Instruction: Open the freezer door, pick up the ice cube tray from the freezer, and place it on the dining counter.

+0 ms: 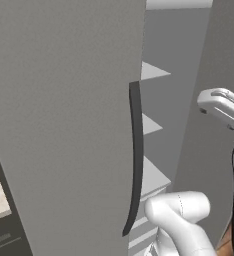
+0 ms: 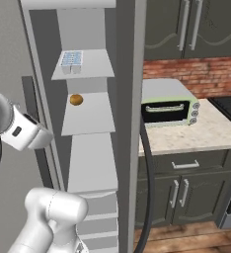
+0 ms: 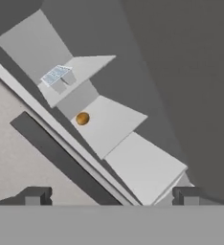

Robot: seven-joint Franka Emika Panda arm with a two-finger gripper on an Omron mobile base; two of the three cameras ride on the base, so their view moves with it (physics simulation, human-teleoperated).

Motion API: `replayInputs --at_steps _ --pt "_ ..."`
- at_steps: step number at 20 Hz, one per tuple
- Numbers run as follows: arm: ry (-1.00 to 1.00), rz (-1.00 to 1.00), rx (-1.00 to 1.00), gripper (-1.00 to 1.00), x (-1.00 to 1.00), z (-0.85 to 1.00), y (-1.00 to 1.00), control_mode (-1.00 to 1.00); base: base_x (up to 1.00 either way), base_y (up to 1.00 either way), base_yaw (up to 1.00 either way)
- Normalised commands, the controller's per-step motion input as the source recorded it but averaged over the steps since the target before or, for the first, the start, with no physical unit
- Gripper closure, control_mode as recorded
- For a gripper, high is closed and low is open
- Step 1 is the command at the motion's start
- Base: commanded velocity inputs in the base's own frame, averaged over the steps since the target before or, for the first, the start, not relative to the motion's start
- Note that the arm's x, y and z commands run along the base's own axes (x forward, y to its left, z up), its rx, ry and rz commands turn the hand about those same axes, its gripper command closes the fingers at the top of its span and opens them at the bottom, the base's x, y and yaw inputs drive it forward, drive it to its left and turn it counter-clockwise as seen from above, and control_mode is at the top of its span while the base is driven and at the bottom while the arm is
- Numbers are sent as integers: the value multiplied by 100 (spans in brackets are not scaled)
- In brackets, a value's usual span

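The freezer door [image 1: 64, 125] stands swung open, its long dark handle [image 1: 135, 160] on the outer side; in the right base view the freezer door [image 2: 130, 74] is seen edge-on. Inside the freezer [image 2: 88, 163], the pale blue-white ice cube tray [image 2: 71, 60] rests on an upper shelf; the hand view also has the ice cube tray [image 3: 56, 75] in sight. My gripper [image 3: 111, 196] is open and empty, held in front of the compartment, well short of the tray. The dining counter is out of view.
A small brown round item [image 2: 76, 100] lies on the shelf below the tray. The neighbouring grey door [image 2: 9, 59] with a dark panel is to the left. Right of the freezer, a toaster oven [image 2: 169, 109] stands on a stone worktop [image 2: 206, 136].
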Motion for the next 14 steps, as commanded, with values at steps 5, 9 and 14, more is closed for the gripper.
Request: replayInputs --at_steps 5,9,14 --pt "0 -24 19 -100 11 0 5 -100 0 0 0" --pt "0 -21 24 -100 19 0 0 -100 0 0 0" --pt "0 -13 29 -100 16 0 -5 -100 0 0 0"
